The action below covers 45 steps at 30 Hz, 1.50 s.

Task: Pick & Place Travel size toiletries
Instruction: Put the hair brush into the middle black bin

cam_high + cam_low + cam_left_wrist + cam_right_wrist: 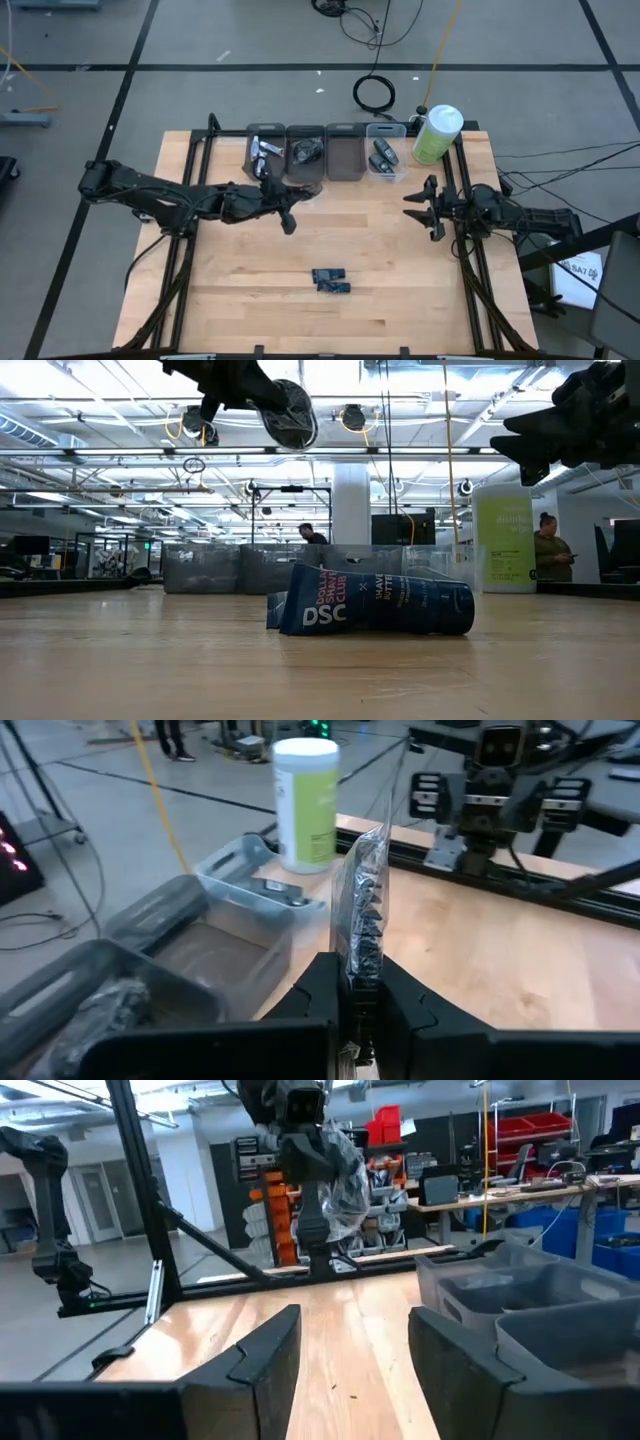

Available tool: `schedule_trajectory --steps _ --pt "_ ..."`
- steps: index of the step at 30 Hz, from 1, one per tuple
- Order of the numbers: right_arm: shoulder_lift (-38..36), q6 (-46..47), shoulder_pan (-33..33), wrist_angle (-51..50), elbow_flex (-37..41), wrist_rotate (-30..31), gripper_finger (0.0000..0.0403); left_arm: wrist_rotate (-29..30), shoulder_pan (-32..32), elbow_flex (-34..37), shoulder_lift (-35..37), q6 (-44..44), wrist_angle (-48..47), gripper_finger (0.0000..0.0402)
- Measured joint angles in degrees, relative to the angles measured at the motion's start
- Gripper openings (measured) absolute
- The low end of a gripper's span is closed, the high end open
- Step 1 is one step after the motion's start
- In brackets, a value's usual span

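My left gripper (pixel 291 196) is over the table's middle, just in front of the row of bins, shut on a clear plastic packet (pixel 362 905) with a dark disc inside. The low view shows the packet (pixel 290 415) high above the table. Two dark blue packets (pixel 330 281) lie flat on the wood near the front; the low view shows them (pixel 375 605) close up. White-and-blue tubes (pixel 262 150) lie in the leftmost bin and dark oval pieces (pixel 381 158) in the clear one. My right gripper (pixel 424 206) hangs open at the table's right side, nothing between its fingers (pixel 262 1365). My left gripper pinches the packet's lower edge (pixel 361 982) between its two fingers. The fingers reach in about level from the table's left. The packet stands up from them edge-on to the wrist camera, lifted clear of the table.
Four bins (pixel 345 153) stand in a row at the back edge. A big green bottle with a white cap (pixel 438 133) stands to their right. Black rails (pixel 462 215) run along both table sides. People stand in the room beyond.
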State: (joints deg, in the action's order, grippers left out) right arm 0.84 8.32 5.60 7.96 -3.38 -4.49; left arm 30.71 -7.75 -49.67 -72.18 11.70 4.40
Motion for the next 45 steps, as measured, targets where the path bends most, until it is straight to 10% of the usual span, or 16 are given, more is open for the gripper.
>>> schedule_trajectory --steps 32,45 --pt "0.0 0.0 0.0 0.4 0.0 -0.1 0.0174 6.8 19.7 0.0 -7.0 9.4 4.9 0.0011" --pt "0.0 0.0 0.0 0.4 0.0 -0.1 0.0172 6.7 26.0 0.0 -17.7 13.0 8.2 0.0080"
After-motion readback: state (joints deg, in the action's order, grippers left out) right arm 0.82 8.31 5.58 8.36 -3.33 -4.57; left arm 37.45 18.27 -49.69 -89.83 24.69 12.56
